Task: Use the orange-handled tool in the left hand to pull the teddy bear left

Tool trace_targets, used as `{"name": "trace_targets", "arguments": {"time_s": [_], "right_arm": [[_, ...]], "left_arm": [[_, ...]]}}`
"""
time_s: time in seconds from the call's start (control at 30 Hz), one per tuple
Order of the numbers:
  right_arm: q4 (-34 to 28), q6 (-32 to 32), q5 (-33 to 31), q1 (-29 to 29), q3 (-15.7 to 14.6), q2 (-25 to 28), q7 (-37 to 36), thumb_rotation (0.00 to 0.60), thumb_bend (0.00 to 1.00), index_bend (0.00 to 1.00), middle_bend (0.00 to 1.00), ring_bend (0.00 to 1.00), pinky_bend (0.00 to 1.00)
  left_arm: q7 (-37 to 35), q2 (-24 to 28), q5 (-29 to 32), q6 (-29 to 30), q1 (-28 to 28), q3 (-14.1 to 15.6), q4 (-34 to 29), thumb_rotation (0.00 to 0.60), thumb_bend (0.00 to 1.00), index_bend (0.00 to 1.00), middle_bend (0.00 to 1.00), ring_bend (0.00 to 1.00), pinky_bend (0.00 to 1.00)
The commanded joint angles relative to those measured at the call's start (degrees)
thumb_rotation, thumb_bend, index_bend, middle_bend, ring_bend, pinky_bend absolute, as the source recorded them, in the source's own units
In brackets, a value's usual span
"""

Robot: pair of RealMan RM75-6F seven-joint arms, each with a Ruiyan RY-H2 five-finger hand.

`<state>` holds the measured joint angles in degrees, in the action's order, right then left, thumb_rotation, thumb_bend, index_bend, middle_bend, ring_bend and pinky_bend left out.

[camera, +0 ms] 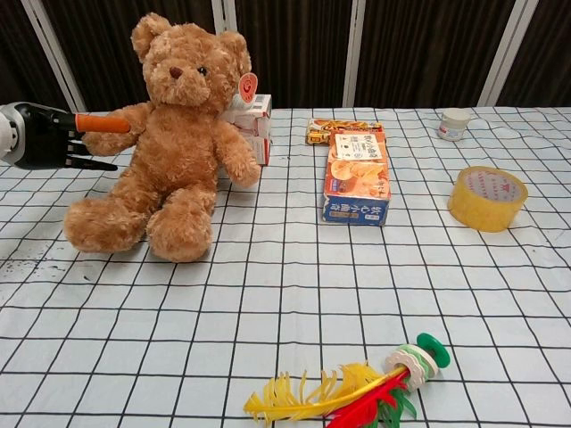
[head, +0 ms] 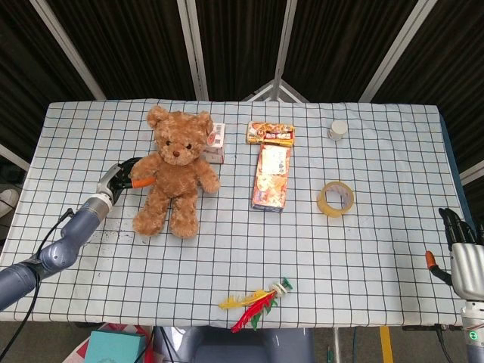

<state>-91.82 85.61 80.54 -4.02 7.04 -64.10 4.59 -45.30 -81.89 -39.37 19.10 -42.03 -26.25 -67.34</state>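
Note:
A brown teddy bear [head: 175, 172] lies on the checked table [head: 363, 242], left of the middle; the chest view shows the teddy bear [camera: 169, 143] with its legs toward me. My left hand [head: 117, 180] is just left of the bear and has the bear's arm between its thumb and fingers. In the chest view the left hand [camera: 40, 135] holds its orange thumb tip against the bear's arm. My right hand [head: 463, 242] hangs off the table's right edge with its fingers open, holding nothing.
A snack box [head: 272, 176] and a smaller packet [head: 270, 134] lie mid-table. A tape roll [head: 335, 199] is to their right, a white cup [head: 338, 130] at the back. A small box [head: 215, 144] touches the bear's right side. A feather toy [head: 257, 297] lies near the front edge.

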Motion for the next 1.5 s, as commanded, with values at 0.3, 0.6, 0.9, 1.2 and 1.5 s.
{"name": "trace_targets", "arguments": {"time_s": [0.3, 0.6, 0.9, 1.2, 1.5], "right_arm": [[0.1, -0.2, -0.1, 0.0, 0.0, 0.0, -0.3, 0.600, 0.37, 0.03, 0.12, 0.19, 0.06], [0.2, -0.4, -0.1, 0.0, -0.1, -0.1, -0.5, 0.600, 0.37, 0.03, 0.12, 0.19, 0.06], [0.1, -0.5, -0.2, 0.1, -0.2, -0.1, -0.8, 0.600, 0.37, 0.03, 0.12, 0.19, 0.06], [0.1, -0.4, -0.2, 0.1, -0.2, 0.0, -0.9, 0.600, 0.37, 0.03, 0.12, 0.19, 0.06], [0.0, -0.4, -0.2, 0.2, -0.2, -0.1, -0.8, 0.600, 0.37, 0.03, 0.12, 0.19, 0.06]], "left_arm": [[1.6, -0.6, 2.3, 1.5, 0.2, 0.2, 0.2, 0.600, 0.34, 0.37, 0.33, 0.00, 0.11], [3.4, -0.6, 5.4, 3.2, -0.3, 0.4, -0.4, 0.600, 0.45, 0.41, 0.36, 0.01, 0.13], [6.3, -0.3, 11.0, 7.5, -1.0, 1.4, -1.5, 0.600, 0.55, 0.47, 0.41, 0.03, 0.15], [11.1, 0.3, 19.6, 9.9, -2.9, 4.2, -2.4, 0.600, 0.60, 0.49, 0.43, 0.04, 0.16], [15.2, 0.5, 26.5, 11.9, -4.5, 5.5, -3.1, 0.600, 0.61, 0.49, 0.43, 0.05, 0.16]]}}
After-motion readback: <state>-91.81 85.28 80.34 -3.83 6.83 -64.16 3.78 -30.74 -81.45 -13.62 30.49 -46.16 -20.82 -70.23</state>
